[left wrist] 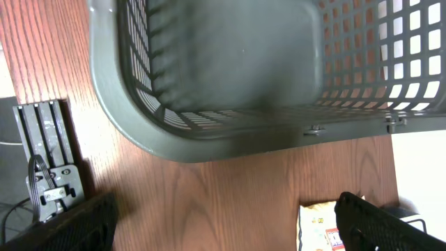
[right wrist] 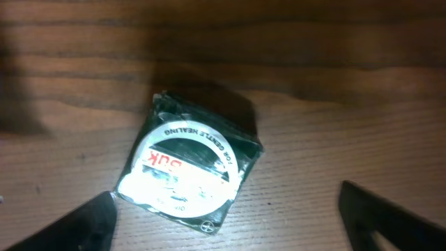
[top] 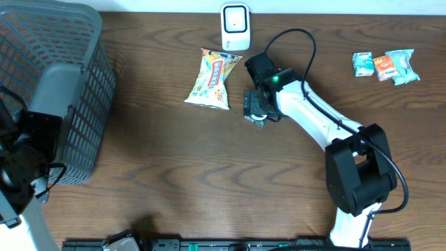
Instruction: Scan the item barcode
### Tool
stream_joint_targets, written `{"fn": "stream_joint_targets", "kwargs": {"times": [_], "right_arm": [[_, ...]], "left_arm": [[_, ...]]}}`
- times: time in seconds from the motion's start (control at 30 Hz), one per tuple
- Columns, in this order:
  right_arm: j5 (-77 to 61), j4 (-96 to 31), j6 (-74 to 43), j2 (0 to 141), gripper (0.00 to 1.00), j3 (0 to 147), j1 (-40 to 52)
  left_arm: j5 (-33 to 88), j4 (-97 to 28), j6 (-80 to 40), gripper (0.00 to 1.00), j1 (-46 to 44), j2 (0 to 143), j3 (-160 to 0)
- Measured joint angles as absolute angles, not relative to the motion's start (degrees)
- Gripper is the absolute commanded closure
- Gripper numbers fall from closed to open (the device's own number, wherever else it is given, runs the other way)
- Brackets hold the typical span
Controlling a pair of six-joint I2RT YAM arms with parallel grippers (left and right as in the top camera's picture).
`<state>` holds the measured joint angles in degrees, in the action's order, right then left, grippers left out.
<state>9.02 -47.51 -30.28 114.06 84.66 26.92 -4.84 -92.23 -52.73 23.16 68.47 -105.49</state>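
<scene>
The item is a small dark packet [right wrist: 189, 167] with a round white label and red lettering. It lies flat on the wooden table, just in front of the white barcode scanner [top: 235, 26]. My right gripper [right wrist: 230, 230] hovers over the packet, open, with a finger on each side and neither touching it. In the overhead view the packet [top: 248, 99] sits partly under that gripper [top: 258, 106]. My left gripper [left wrist: 223, 230] is open and empty, high above the table beside the grey basket [left wrist: 139, 118].
A yellow snack bag [top: 214, 78] lies left of the packet. Three small candy packs [top: 385, 65] sit at the back right. The grey mesh basket [top: 83, 104] fills the left side. A black rail [top: 209, 245] runs along the front edge.
</scene>
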Motion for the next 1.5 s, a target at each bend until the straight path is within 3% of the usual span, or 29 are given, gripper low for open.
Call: {"fn": "stream_joint_targets", "kwargs": {"times": [0.27,0.33,0.47,0.6,0.73,1.33,1.5], "right_arm": [[8.67,-43.55,-29.23,114.06,0.01,84.66,24.47],[8.6,-42.59,-27.9,114.06,0.07,84.66,23.88],[7.27,-42.3,-27.79,114.06,0.07,84.66,23.51],[6.11,-42.0,-30.65,114.06,0.07,84.66,23.53],[5.78,-40.91,-33.91,114.06,0.15,84.66,23.53],[5.37,-42.72,-45.56,118.15,0.17,84.66,25.36],[5.32,-43.75,-46.54,118.15,0.22,84.66,25.39]], "left_arm": [[-4.84,-92.23,-52.73,0.02,23.16,68.47,-105.49],[-4.84,-92.23,-52.73,0.02,23.16,68.47,-105.49],[-4.84,-92.23,-52.73,0.03,23.16,68.47,-105.49],[-4.84,-92.23,-52.73,0.02,23.16,68.47,-105.49],[-4.84,-92.23,-52.73,0.02,23.16,68.47,-105.49],[-4.84,-92.23,-52.73,0.02,23.16,68.47,-105.49],[-4.84,-92.23,-52.73,0.02,23.16,68.47,-105.49]]}}
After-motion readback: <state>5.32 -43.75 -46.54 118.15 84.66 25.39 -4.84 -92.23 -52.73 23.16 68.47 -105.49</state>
